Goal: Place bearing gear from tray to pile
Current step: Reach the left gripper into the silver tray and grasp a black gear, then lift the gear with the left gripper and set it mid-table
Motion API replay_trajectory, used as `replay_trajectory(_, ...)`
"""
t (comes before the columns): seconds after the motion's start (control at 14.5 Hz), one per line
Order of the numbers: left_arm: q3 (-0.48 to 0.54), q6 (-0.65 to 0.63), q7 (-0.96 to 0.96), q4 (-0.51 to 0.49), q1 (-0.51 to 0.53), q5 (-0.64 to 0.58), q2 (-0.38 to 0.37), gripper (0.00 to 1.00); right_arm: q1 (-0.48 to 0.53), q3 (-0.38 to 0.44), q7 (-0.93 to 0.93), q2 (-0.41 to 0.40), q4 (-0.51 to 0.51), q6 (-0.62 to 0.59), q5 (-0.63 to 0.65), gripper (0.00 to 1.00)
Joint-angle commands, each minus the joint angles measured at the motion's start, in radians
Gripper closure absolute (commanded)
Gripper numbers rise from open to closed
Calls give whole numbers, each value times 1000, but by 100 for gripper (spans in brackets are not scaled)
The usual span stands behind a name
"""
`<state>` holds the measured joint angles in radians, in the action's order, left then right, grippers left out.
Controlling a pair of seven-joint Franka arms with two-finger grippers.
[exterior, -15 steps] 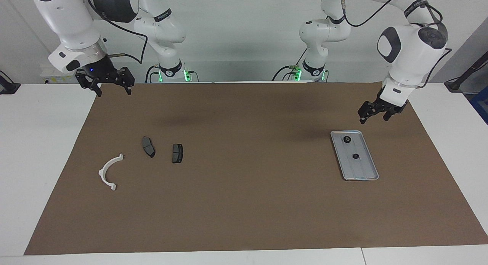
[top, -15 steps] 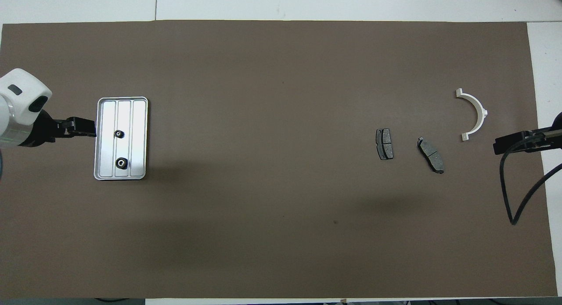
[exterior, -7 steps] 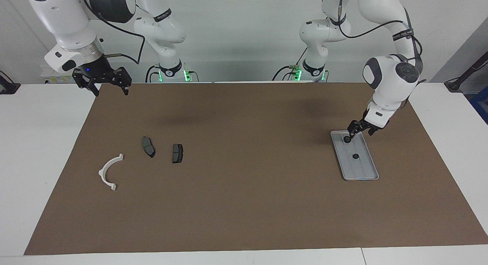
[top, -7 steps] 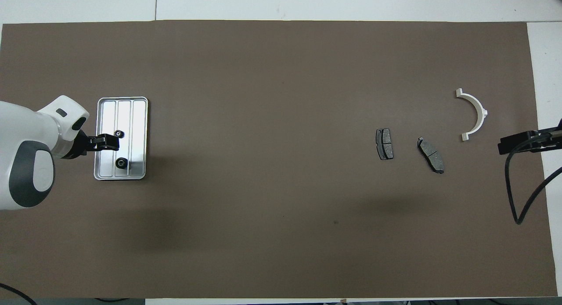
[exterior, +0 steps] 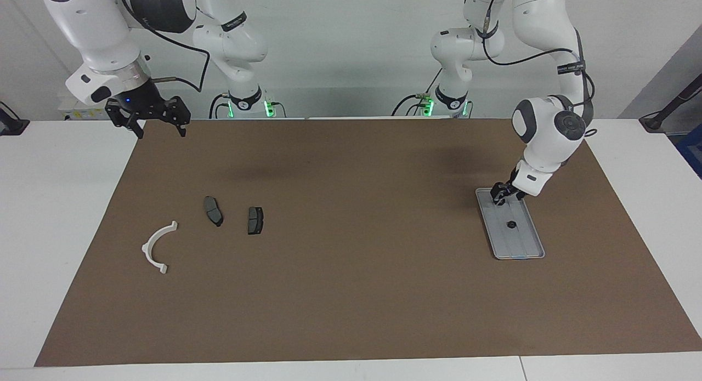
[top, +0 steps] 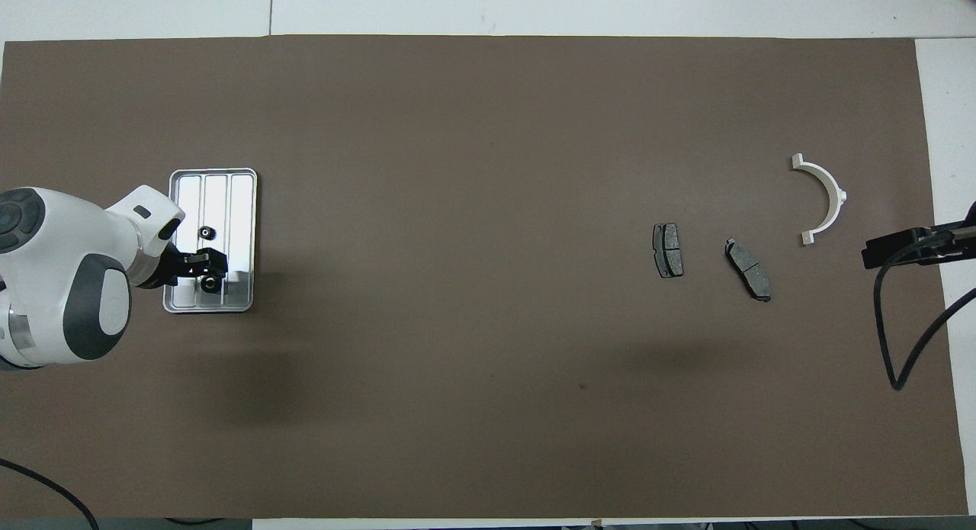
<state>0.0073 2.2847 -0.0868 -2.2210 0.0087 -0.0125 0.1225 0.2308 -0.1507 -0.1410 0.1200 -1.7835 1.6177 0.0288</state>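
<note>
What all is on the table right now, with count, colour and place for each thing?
Flat ridged silver-grey metal tray: one, at the left arm's end of the brown mat.
Small black bearing gears: two, in the tray; the one nearer the robots sits at the left gripper's tips.
Dark grey brake-pad-shaped pieces: two, toward the right arm's end.
White semicircular plastic bracket: one, beside the pads.
Brown mat: one, covering the table.
Left gripper: down in the tray.
Right gripper: waiting, raised over the mat's end edge.
</note>
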Motion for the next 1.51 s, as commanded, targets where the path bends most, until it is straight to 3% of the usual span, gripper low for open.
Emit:
replay_trajectory(0.0, -1, 24, -22, -35, -3, -17, -18, 20, 19, -6, -22, 23, -31, 30, 0, 0)
replay_trajectory(0.69, -3, 72, -47, -51, -7, -17, 14, 21, 13, -6, -18, 24, -31, 30, 0, 0)
replay_trajectory(0.83, -3, 71, -47, -52, -7, -17, 14, 26, 15, -6, -19, 23, -34, 30, 0, 0)
replay_trajectory(1.1, -3, 75, -79, -52, -9, -17, 14, 64, 19, -6, -23, 23, -36, 31, 0, 0)
replay_trajectory(1.24, -4, 75, -96, -48, -9, -17, 16, 94, 19, -6, -23, 23, -37, 30, 0, 0)
replay_trajectory(1.31, -4, 75, -97, -45, -9, -17, 17, 100, 21, -6, -25, 23, -37, 31, 0, 0)
replay_trajectory(1.45, -9, 49, -102, -5, -15, -9, 26, 100, 21, -6, -25, 23, -37, 30, 0, 0)
